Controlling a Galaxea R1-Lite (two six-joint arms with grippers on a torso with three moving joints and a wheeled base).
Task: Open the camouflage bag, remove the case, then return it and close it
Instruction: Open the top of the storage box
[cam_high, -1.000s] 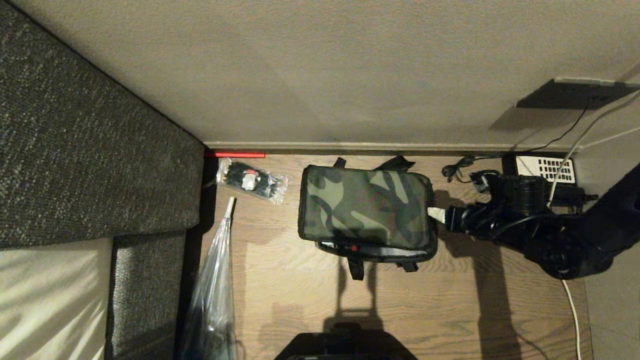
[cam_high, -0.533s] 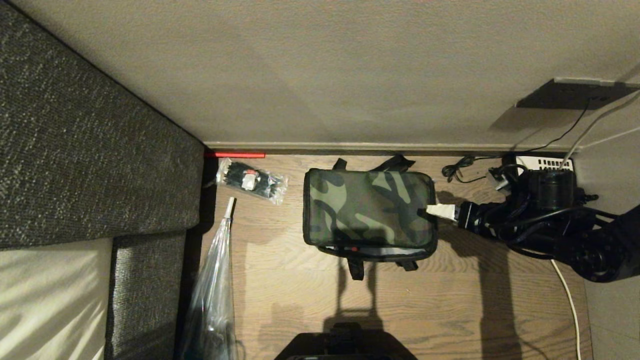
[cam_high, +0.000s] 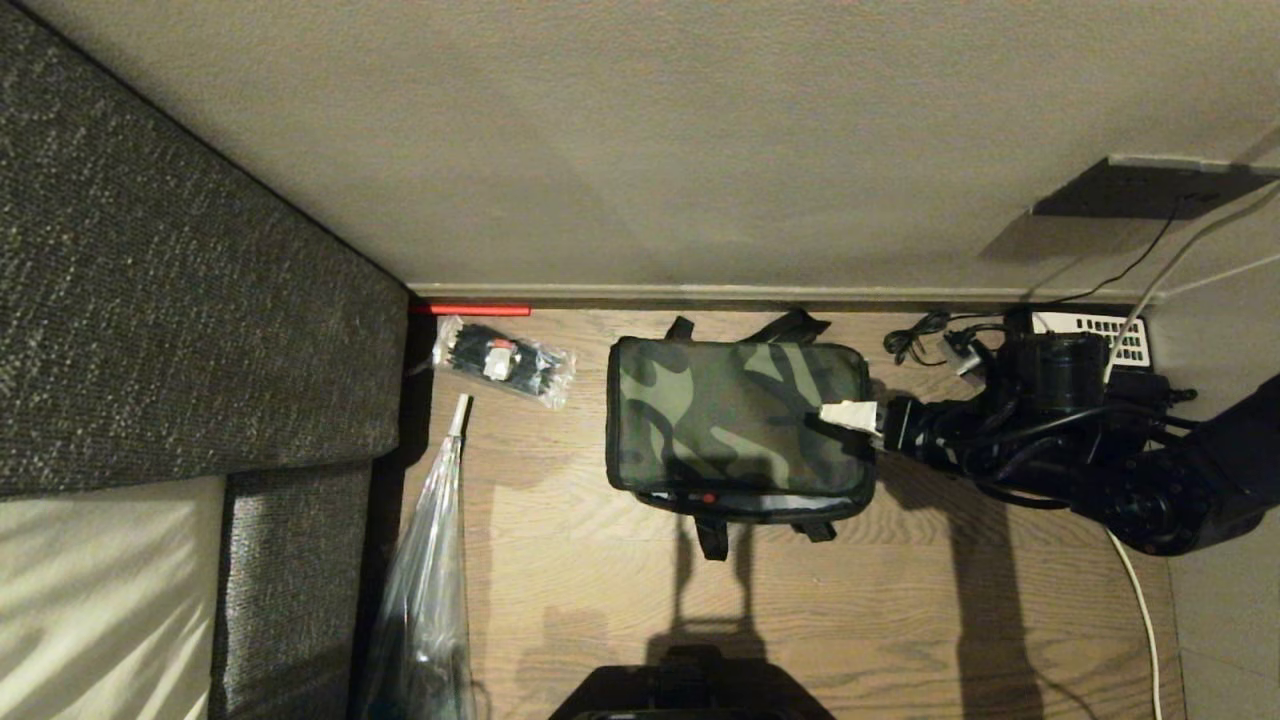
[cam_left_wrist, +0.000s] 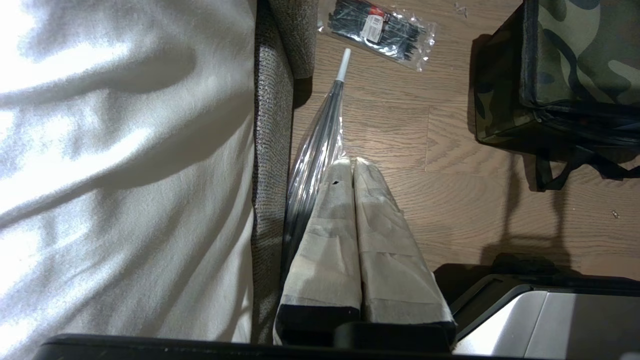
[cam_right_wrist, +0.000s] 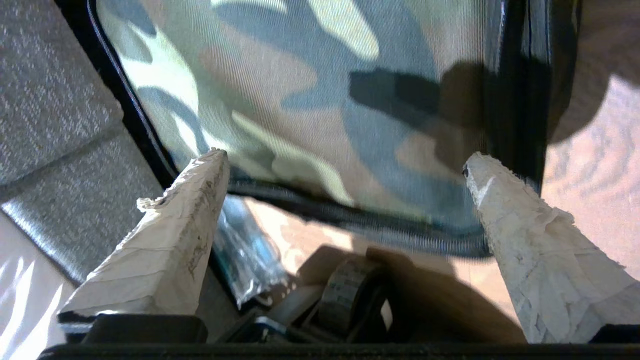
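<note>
The camouflage bag (cam_high: 735, 415) sits on the wooden floor near the wall with its lid lying down. A thin dark gap with a small red spot runs along the lid's front edge. The case is hidden. My right gripper (cam_high: 850, 415) reaches in from the right, its taped fingertip over the lid's right edge. The right wrist view shows that gripper (cam_right_wrist: 344, 157) open wide, nothing between its fingers, and the camouflage lid (cam_right_wrist: 310, 85) just beyond them. My left gripper (cam_left_wrist: 352, 162) is shut and parked beside the sofa, away from the bag (cam_left_wrist: 575, 65).
A grey sofa (cam_high: 150, 300) fills the left side. A clear packet of black cable ties (cam_high: 505, 362) and a long clear plastic-wrapped item (cam_high: 430, 580) lie left of the bag. A black telephone (cam_high: 1090, 340) and cables (cam_high: 915, 340) crowd the right corner behind my right arm.
The lid, slightly raised a second ago, has settled down onto the bag. My right gripper has opened wider and slid left over the lid's right edge.
</note>
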